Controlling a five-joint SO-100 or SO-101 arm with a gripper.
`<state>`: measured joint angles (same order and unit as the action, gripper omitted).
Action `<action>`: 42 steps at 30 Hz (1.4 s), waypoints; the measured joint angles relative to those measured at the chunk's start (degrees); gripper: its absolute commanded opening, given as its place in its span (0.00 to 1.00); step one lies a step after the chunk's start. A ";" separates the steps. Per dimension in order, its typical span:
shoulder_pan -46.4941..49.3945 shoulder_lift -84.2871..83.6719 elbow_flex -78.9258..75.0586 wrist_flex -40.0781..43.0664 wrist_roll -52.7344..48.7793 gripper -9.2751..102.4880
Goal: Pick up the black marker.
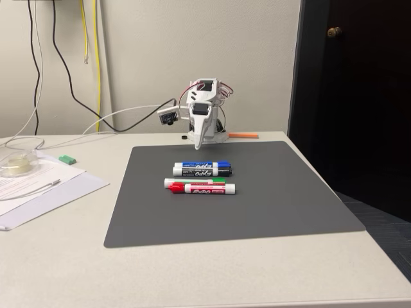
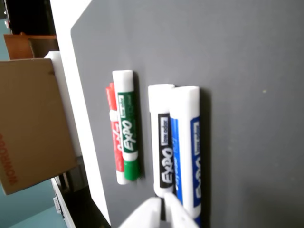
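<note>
I'm hovering my tool (image 2: 164, 211) over the grey mat (image 2: 247, 57), tips nearly together and grasping nothing. In the wrist view the black marker (image 2: 163, 142) is lying straight ahead at 12 o'clock, long axis running 12 to 6, pressed against the blue marker (image 2: 187, 142) at its 3 o'clock.

On the mat (image 1: 270, 205), two marker pairs lie parallel, the black marker (image 1: 204, 171) in the rear pair.
</note>
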<state>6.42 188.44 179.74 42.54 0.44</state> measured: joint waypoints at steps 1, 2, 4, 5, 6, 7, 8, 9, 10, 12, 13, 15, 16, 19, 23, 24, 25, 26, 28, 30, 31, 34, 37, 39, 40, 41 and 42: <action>0.00 0.00 0.00 0.00 0.00 0.08; 0.00 0.00 0.00 0.00 0.26 0.08; 0.00 0.00 0.00 0.00 1.67 0.08; -0.09 0.00 0.00 0.00 3.34 0.08; -0.09 0.00 0.00 0.18 4.31 0.08; 0.00 0.00 0.00 0.18 4.92 0.08; 0.00 0.00 0.00 0.18 5.45 0.08; 0.00 0.00 0.00 0.18 5.63 0.08; 0.00 0.00 0.00 0.18 5.54 0.08; 0.00 0.00 0.00 -0.18 3.96 0.08; 0.00 0.00 0.00 -0.53 3.34 0.08; 0.00 0.00 0.00 -1.14 0.88 0.08; 0.00 0.00 0.00 -1.14 0.26 0.08; 0.00 -0.70 -0.79 -1.14 -1.67 0.08; 1.05 -12.48 -9.40 -1.23 -5.01 0.08; 1.76 -18.02 -13.89 -0.18 -5.98 0.08; 1.85 -23.55 -19.07 1.93 -6.77 0.08; 1.85 -28.39 -24.08 3.34 -7.29 0.08; 1.67 -36.74 -33.05 9.14 -8.96 0.08; 1.67 -49.39 -46.05 16.00 -9.93 0.08; 1.41 -54.84 -52.47 17.93 -9.93 0.08; 0.18 -66.01 -63.46 20.83 -10.37 0.08; 0.18 -75.76 -68.99 22.24 -12.04 0.08; 0.79 -78.40 -69.70 22.32 -13.10 0.08; 1.58 -80.68 -70.31 21.71 -15.21 0.08; 1.85 -82.18 -70.58 21.53 -15.82 0.08; 2.64 -83.41 -70.49 21.53 -16.61 0.08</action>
<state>9.05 105.03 109.25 64.07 -16.17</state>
